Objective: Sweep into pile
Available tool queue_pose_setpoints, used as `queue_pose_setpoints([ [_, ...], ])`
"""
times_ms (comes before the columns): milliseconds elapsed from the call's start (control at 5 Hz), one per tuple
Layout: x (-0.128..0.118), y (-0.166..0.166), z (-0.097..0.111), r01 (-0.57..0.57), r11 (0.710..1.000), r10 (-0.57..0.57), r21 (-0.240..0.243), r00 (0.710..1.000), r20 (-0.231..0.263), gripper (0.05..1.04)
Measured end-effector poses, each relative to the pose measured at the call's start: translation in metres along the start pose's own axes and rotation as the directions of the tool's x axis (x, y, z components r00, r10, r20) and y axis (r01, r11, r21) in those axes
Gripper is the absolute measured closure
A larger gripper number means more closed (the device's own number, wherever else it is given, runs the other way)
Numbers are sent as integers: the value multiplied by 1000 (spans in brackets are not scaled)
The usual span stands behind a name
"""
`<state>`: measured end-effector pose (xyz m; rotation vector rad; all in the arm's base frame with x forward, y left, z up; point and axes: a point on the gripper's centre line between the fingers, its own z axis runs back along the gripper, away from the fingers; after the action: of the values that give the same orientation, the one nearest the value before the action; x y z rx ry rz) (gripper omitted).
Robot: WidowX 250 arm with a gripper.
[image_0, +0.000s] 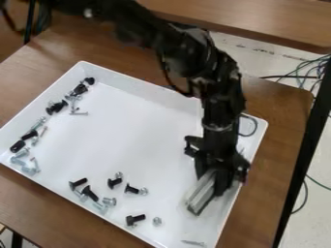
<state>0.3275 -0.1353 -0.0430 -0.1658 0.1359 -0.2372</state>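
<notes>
Small hardware in a white tray (145, 137), with the sweeping tool held above or against the tray floor, which of the two cannot be told. The arm is seen entering from the upper left, bent downward over the tray's right-hand part. The black gripper (215, 174) is pointed down, and its jaws are closed on a grey-and-white block (202, 193), which is held at a tilt near the tray's right wall. The pieces to be swept are distributed chiefly in two loose bands. Along the upper-left wall are found a black piece (89, 81) near the corner, a cluster of black bolts (57, 106), a pale screw (79, 114) and, farther down, a black cap-like piece (17, 146) with pale bolts (22, 153) just beside it. Along the lower-left wall a second band is seen – black screws (89, 193) mixed with silvery ones (100, 208) – and slightly inward from it a black bolt (131, 189) is placed beside a nut (143, 191). Nearer the bottom of the view a larger black bolt (135, 219) and another nut (157, 221) are set apart from each other, and a single slender screw (193, 242) is located in the lowest corner. The tray is supported by a brown wooden table (284, 106); cables (313, 68) are strewn on the pale floor (242, 46) beyond
</notes>
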Motion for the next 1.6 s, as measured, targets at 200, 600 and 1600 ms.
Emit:
queue_pose_setpoints([
  [200, 19, 26, 5, -50, 998, 51, -32, 999, 18, 727],
  [600, 18, 112, 11, -239, 964, 244, -119, 969, 34, 727],
  [1600, -114, 280, 30, -566, 823, 560, 40, 822, 100, 727],
])
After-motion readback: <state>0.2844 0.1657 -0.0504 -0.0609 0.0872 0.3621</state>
